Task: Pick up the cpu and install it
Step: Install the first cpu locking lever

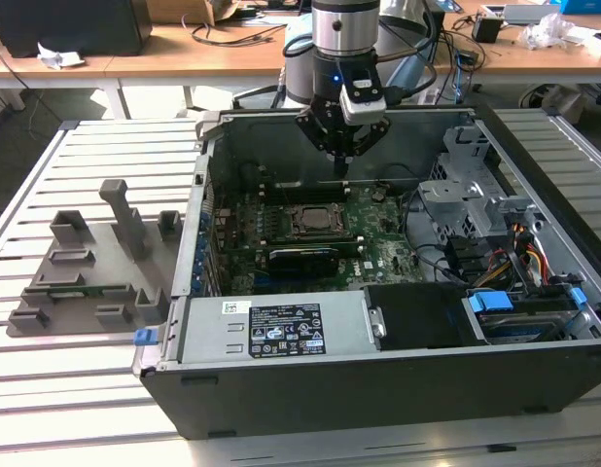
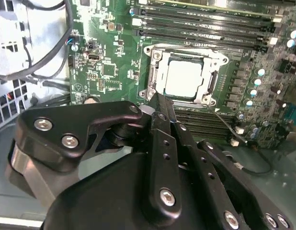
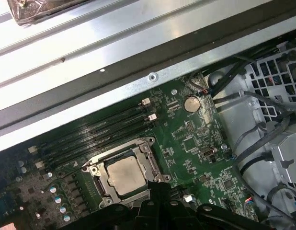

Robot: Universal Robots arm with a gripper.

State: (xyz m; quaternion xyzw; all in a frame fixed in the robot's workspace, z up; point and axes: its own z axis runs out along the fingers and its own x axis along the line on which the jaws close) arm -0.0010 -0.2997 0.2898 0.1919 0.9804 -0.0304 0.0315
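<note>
Far left of the exterior view: a grey plastic tray of moulded holders rests on the slatted metal desk.
Centre: an open computer case lies on its side on the desk, with the green motherboard facing up.
Cpu: the cpu is a flat square with a pale metal top. It lies level inside the socket frame near the middle of the board, beside the rows of memory slots. Both wrist views show it seated there and uncovered.
Claw: the claw hangs from the arm above the board, just to the exterior view's right of the socket and apart from the chip. Its two black fingers look pressed together into one point, with nothing between them.
Handling, as a judgement: the chip is likely light, thin and stiff, with a smooth, slippery lid and a delicate underside. The safest hold is probably on two opposite edges, kept flat.
Right: a metal drive cage and coloured cables fill that end of the case.
</note>
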